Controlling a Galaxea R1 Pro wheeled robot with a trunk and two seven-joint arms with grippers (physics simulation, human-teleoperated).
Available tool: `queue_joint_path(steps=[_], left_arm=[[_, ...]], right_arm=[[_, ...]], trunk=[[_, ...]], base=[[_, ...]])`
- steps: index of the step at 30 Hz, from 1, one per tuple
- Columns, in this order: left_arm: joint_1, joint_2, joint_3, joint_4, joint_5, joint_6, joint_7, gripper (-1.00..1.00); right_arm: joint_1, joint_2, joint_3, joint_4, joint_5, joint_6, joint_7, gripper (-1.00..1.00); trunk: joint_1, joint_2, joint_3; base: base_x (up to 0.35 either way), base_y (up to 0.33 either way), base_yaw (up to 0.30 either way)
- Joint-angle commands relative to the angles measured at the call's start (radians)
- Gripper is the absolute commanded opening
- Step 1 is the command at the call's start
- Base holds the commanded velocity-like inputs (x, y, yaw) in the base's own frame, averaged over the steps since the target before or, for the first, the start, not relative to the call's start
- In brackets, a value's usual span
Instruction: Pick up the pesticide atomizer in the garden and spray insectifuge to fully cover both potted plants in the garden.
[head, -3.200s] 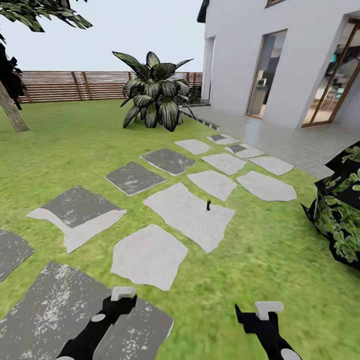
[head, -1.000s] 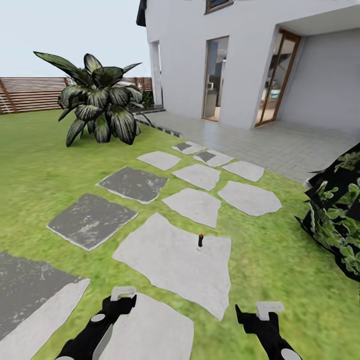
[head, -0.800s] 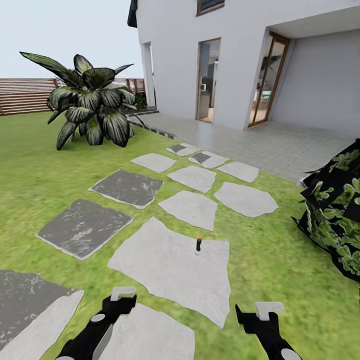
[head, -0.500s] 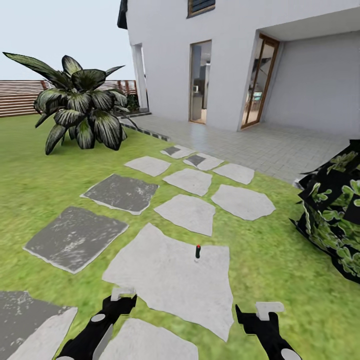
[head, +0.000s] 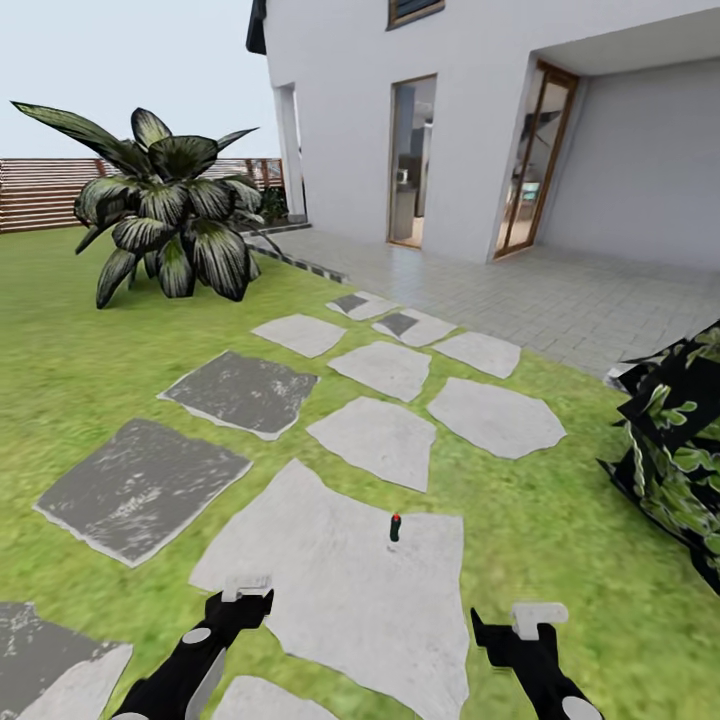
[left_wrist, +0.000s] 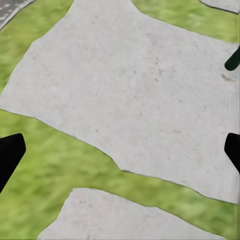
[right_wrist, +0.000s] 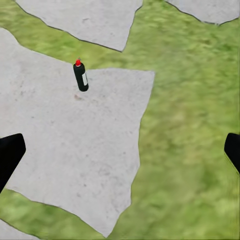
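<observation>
One pesticide atomizer stands upright near the far edge of a pale stone slab, while both grippers, left and right, hang spread and empty.

Ground was green lawn set with irregular stepping stones, pale grey and dark mottled. The large pale slab nearest the robot carried the pesticide atomizer, standing upright near its far right corner, red-tipped in the right wrist view. A big striped leafy plant grew from the grass. Grey paving bordered the lawn by the house.
</observation>
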Motion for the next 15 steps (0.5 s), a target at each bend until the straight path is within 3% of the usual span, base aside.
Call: queue_joint_path(steps=[1,5,8,9,15], left_arm=[[-0.001,0.0,0.0,0.0,0.001,-0.001,-0.001,1.0],[-0.001,0.0,-0.001,0.0,-0.001,0.0,0.001,1.0],[-0.001,0.0,-0.003,0.0,-0.005,0.003,0.004,1.0],[-0.002,0.0,-0.003,0.0,-0.001,0.02,0.0,1.0],[-0.002,0.002,-0.005,0.0,-0.001,0.023,-0.004,1.0]], right_arm=[[0.0,0.0,0.0,-0.005,0.004,0.005,-0.001,1.0],[0.0,0.0,-0.002,-0.013,0.004,0.011,-0.002,1.0],[0.0,-0.001,-0.005,-0.049,0.004,0.097,-0.002,1.0],[0.0,-0.001,-0.005,-0.061,0.004,0.17,0.0,1.0],[0.0,-0.004,-0.001,-0.065,0.009,0.176,0.001,1.0]], trunk=[[0.0,0.0,-0.001],[0.0,0.0,-0.001],[0.0,0.0,-0.001],[0.0,0.0,-0.001],[0.0,0.0,-0.001]], base=[[0.278,-0.24,0.032],[0.278,-0.241,0.014],[0.277,-0.242,0.002],[0.277,-0.242,0.0],[0.277,-0.236,0.0]])
